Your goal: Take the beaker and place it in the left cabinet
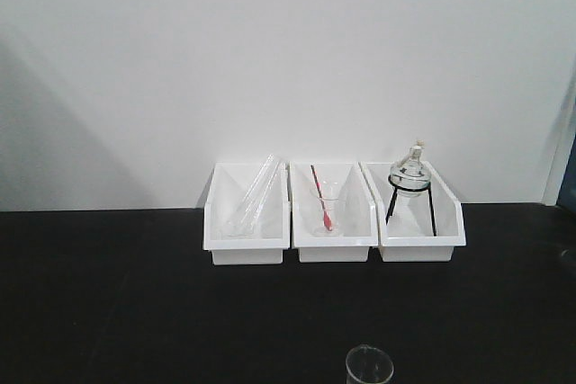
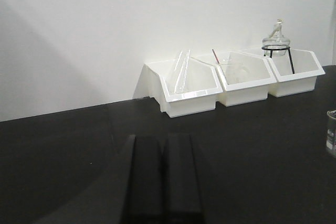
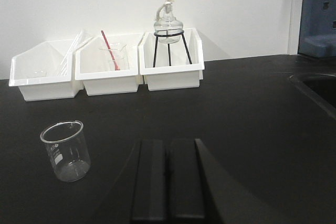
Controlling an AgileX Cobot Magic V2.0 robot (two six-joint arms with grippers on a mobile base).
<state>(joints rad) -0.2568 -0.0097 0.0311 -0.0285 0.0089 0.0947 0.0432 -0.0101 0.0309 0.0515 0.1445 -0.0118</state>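
The beaker (image 3: 65, 150), small clear glass with white marks, stands upright on the black counter. It shows at the bottom edge of the front view (image 1: 369, 367) and cut off at the right edge of the left wrist view (image 2: 331, 132). My right gripper (image 3: 168, 142) is shut and empty, to the right of the beaker and apart from it. My left gripper (image 2: 164, 137) is shut and empty, far to the left of the beaker. The left cabinet is the left white bin against the wall.
Three white bins stand against the wall: one with glass tubes (image 1: 245, 213), one with a conical glass and red stick (image 1: 328, 211), one with a round flask on a black stand (image 1: 410, 188). A sink edge (image 3: 315, 85) lies at the right.
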